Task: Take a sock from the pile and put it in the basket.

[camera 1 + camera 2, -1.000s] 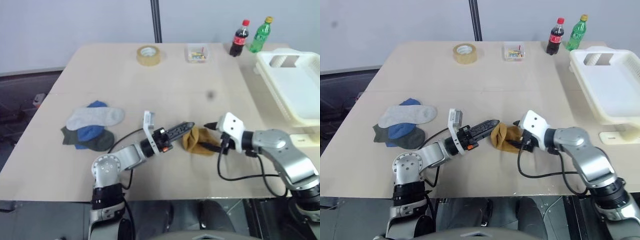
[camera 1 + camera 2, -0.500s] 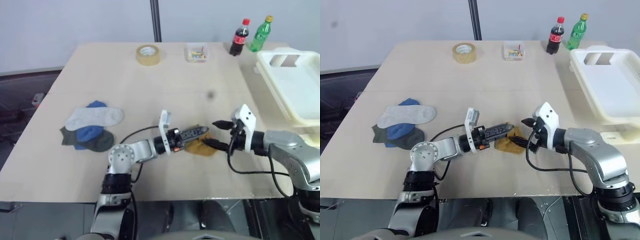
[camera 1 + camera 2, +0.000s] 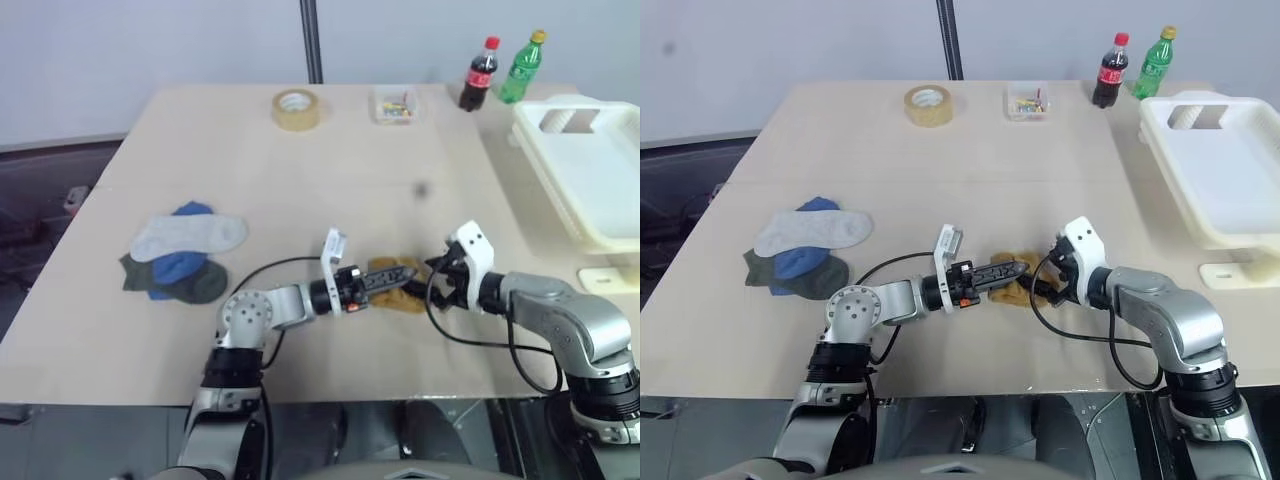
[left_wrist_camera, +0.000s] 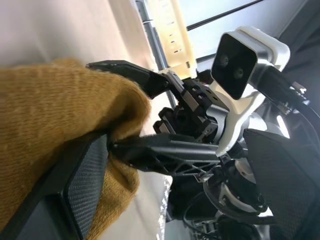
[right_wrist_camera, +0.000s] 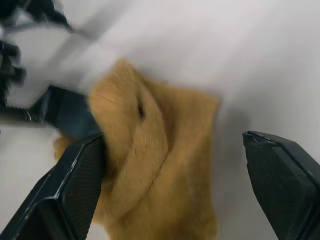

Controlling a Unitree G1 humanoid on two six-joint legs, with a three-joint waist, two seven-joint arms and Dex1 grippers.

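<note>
One mustard-yellow sock (image 3: 1020, 287) lies on the counter (image 3: 970, 150), apart from the pile (image 3: 800, 250) and between the two pincers, so the step in hand looks like the pickup of that single sock. The left pincer (image 3: 1012, 270) reaches level across to the sock with its fingers spread wide, one of them pressed into the cloth in the left wrist view but not clamped. The right pincer (image 3: 1045, 283) comes at the sock from the basket's side, jaws fully apart and straddling it, gripping nothing yet. The next move probably calls for one pincer to close on the cloth, lift it, and carry it to the basket (image 3: 1215, 170), well away from the sock at the counter's edge. That basket appears empty. Beyond the sock from the robot, a small clear box (image 3: 1026, 102) holds some small colourful bits, too small to identify.
</note>
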